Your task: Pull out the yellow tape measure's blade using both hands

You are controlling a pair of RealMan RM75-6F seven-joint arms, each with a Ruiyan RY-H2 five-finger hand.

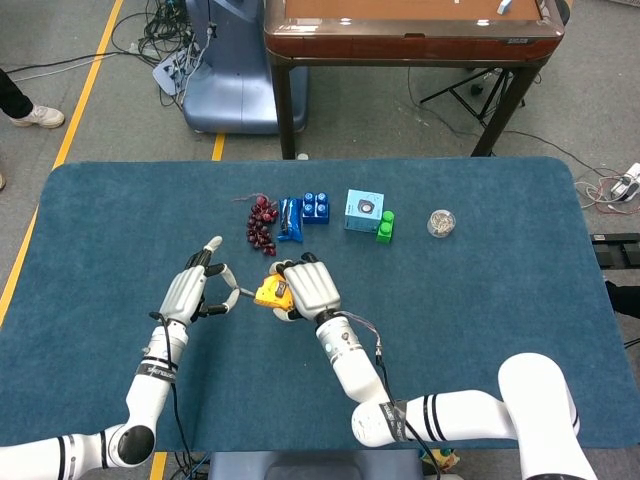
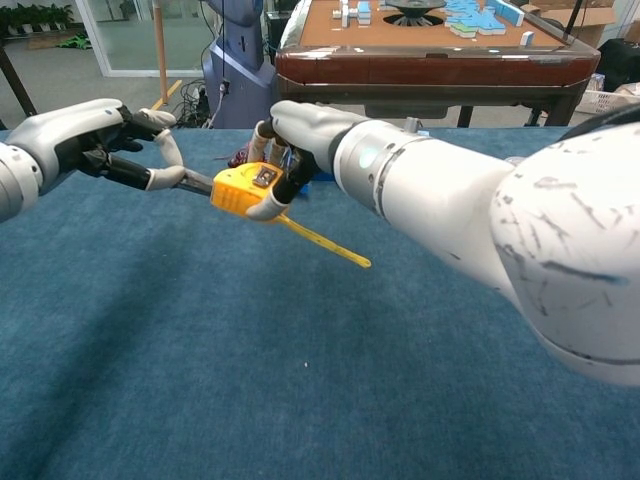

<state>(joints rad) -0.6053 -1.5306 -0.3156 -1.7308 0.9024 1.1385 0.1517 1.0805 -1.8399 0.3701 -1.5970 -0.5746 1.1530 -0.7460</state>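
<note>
above mid-table, right hand [image 2: 300, 135] grips the yellow tape measure [image 2: 245, 190] case; left hand [image 2: 95, 140] pinches the blade [image 2: 198, 181] tip just left of it. best to draw the hands apart along the blade line, keeping the pinch firm and the blade level.
</note>
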